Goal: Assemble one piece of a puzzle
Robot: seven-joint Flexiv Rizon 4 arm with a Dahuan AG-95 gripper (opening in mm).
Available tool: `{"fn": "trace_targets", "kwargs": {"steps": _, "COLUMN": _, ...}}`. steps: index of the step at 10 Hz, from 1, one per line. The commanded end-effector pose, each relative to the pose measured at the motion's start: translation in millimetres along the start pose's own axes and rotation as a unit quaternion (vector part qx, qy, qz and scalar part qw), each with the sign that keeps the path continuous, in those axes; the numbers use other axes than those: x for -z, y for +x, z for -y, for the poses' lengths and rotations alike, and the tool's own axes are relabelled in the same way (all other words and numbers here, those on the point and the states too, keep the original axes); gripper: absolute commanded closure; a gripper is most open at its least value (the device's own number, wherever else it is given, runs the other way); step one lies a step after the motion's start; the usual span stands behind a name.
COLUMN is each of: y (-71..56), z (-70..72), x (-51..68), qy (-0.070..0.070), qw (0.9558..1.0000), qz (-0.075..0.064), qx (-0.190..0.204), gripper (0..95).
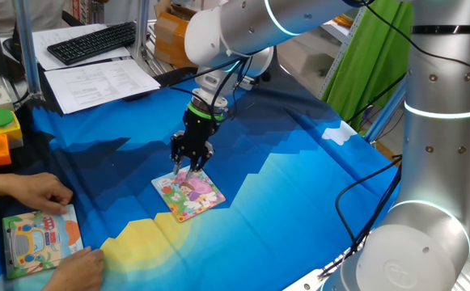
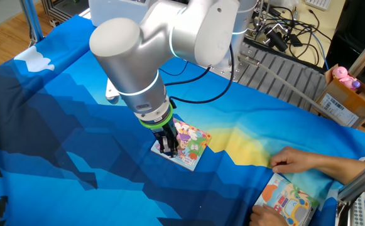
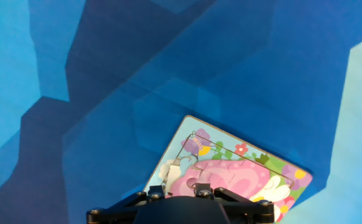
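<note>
The robot's pincer point(image 1: 189, 167) points down at the puzzle point(image 1: 194, 196), a small square board with a cartoon girl in pink, yellow and light blue. The puzzle lies flat on the blue and yellow cloth point(image 1: 299, 178) that covers the worktop, near the middle of it. The dark fingers stand close together right over one edge of the puzzle. In the one fixed view a tiny pink bit shows between the fingertips, and that looks like the piece point(image 1: 189, 172), so the pincer seems to be pinching the piece against the board. I cannot tell if the piece is fully in its place. From the other fixed view, the pincer point(image 2: 166, 149) stands at the edge of the puzzle point(image 2: 191, 143) and hides the piece. In the hand view, the puzzle point(image 3: 230, 171) fills the bottom of the picture, and a pale knobbed bit shows near its left edge, just above the black body of the pincer. A person's hand point(image 1: 36, 194) rests on the cloth far to the side, next to a second board with a light blue border and an orange cartoon car point(image 1: 39, 240). Another hand point(image 1: 77, 271) lies just beside that board. A black keyboard point(image 1: 93, 42) and some papers point(image 1: 101, 81) sit past the cloth.
</note>
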State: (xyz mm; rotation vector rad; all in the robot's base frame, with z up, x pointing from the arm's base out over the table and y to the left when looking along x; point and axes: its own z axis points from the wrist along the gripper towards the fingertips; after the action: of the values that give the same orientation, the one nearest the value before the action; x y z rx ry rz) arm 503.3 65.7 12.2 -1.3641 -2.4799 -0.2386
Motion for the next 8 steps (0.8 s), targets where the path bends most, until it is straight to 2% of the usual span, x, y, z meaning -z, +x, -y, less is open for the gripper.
{"fn": "trace_targets", "kwargs": {"steps": 1, "y": 1.5, "z": 0.1, "x": -1.5, "qy": -0.003, "qw": 0.9999, "qz": -0.001, "qx": -0.01, "gripper": 95.0}}
{"fn": "trace_targets", "kwargs": {"steps": 5, "y": 2.8, "z": 0.7, "x": -3.6, "qy": -0.007, "qw": 0.999, "qz": -0.001, "qx": -0.043, "gripper": 95.0}}
{"fn": "trace_targets", "kwargs": {"steps": 8, "y": 3.0, "z": 0.6, "x": -4.8, "qy": -0.009, "qw": 0.9989, "qz": 0.002, "qx": -0.047, "gripper": 95.0}}
